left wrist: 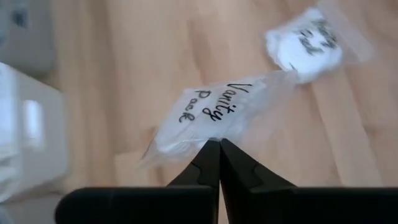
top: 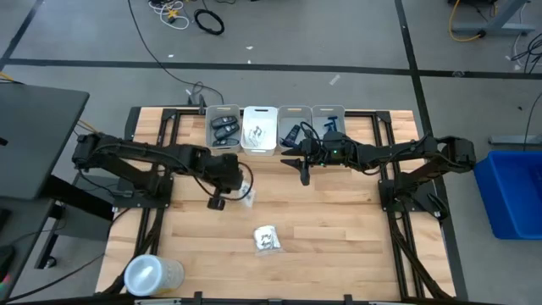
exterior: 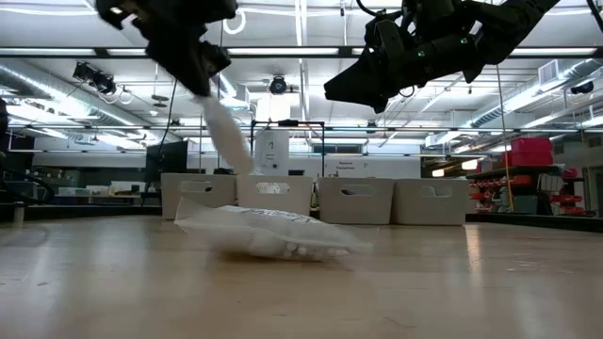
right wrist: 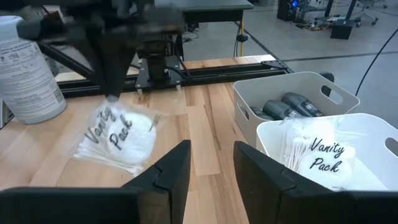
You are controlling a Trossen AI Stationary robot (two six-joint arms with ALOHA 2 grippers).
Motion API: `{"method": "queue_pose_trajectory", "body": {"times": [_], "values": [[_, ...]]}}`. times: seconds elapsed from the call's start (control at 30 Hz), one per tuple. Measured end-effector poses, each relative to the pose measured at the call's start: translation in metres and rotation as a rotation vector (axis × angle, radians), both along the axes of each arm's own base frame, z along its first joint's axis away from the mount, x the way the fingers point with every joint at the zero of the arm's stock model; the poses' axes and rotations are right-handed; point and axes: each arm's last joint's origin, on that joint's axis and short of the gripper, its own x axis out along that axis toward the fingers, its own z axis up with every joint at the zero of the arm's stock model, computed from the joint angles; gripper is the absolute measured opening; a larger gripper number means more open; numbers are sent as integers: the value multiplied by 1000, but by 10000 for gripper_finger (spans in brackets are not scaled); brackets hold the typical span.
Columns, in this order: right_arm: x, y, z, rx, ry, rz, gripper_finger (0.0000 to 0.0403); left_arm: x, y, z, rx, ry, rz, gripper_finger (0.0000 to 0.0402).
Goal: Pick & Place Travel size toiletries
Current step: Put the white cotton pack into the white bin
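Open wood across the table (top: 339, 229) centre and the whole 3–5 o'clock side. Obstacles: bin row (top: 275, 129) along 12 o'clock, right gripper (top: 302, 167) hanging just in front of it, left gripper (top: 218, 202) with a dangling packet (top: 246, 193) at 10, loose packet (top: 268, 239) at 6, canister (top: 151, 275) at the 7 o'clock corner.

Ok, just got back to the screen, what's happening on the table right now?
The left gripper is shut on a clear Vanity Pack packet, holding it above the table. Another packet lies on the wood nearer the front. The right gripper hovers with its jaws apart and nothing between them, near the row of bins.
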Motion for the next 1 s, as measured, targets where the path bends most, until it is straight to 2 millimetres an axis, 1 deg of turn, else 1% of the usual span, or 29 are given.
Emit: {"method": "queue_pose_trajectory", "body": {"times": [0.23, 0.43, 0.57, 0.83, 1.0], "values": [[0, 0, 0, -3, 0, 1, 130, 6, 19, 28, 51, -74, 47, 5], [0, 0, 0, -3, 0, 1, 127, 7, 36, 43, 77, -111, 95, 5], [0, 0, 0, -3, 0, 1, 126, 7, 46, 52, 134, -135, 126, 3], [0, 0, 0, -3, 0, 1, 125, 6, 66, 63, 183, -163, 182, 3], [0, 0, 0, -2, 0, 1, 126, 3, 78, 65, 210, -161, 196, 3]]}}
